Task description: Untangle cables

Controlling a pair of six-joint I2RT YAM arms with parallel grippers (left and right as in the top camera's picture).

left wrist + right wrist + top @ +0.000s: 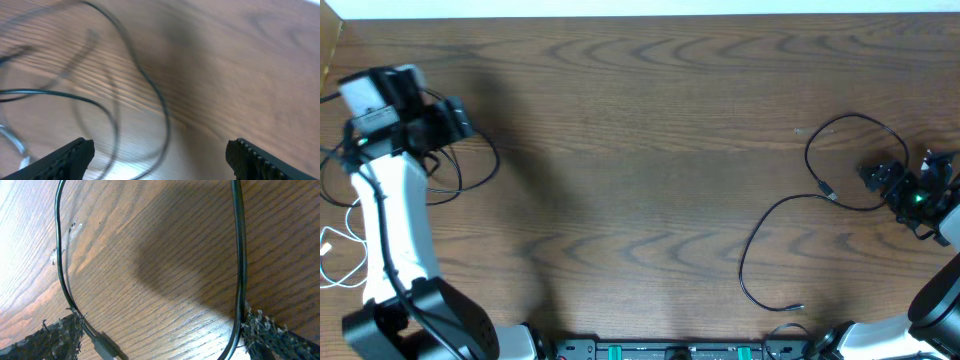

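Both grippers spread over separate cable groups on the table (650, 120); no containers in view.
Left gripper (160, 162) hangs, jaws wide apart, above looped black cables (150, 85) at the left edge, white cable (364, 262) beside them. The right gripper (160, 340), equally spread, straddles a lone black cable (239, 255) at right. Risk: closing on two overlapping strands would drag the loops tighter.

A dark wood-grain table (640, 130) fills every view, small pale scuffs (74, 228) on its top. A white strip (640, 7) runs along the table's far edge.
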